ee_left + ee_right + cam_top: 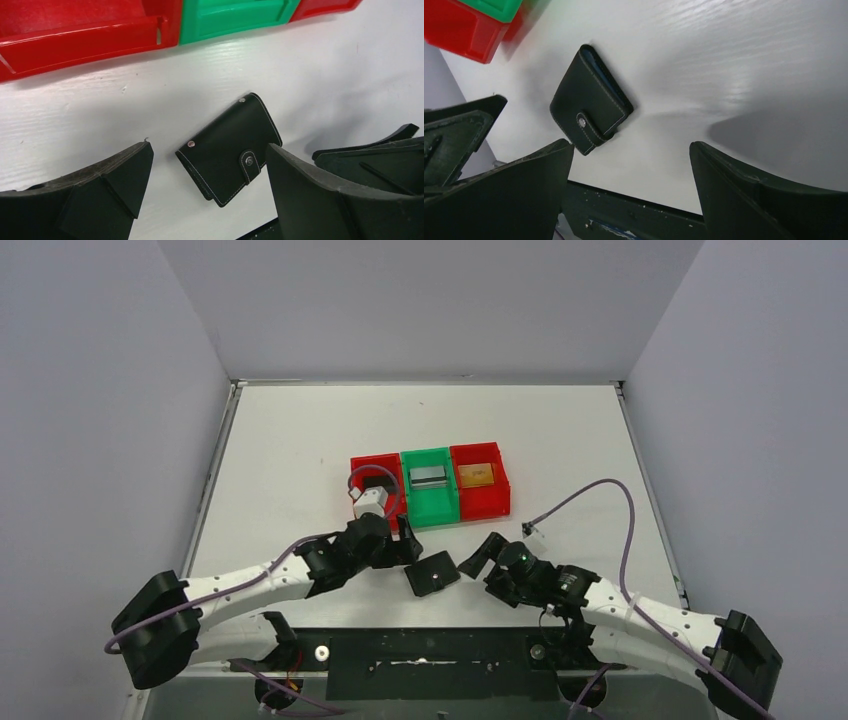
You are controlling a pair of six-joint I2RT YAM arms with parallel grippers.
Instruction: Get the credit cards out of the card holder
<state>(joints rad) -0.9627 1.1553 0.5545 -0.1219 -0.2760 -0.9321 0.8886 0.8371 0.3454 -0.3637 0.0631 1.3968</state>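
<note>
As the left claw (pixel 209 146) gapes low, the right claw (pixel 631 145) gapes opposite.

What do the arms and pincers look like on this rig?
Both the left arm and right arm have white links, black joints and bases. A purple cable runs along each. The left pincer and right pincer are pairs of broad, matte black wedges. No markings visible on the pincers.
</note>
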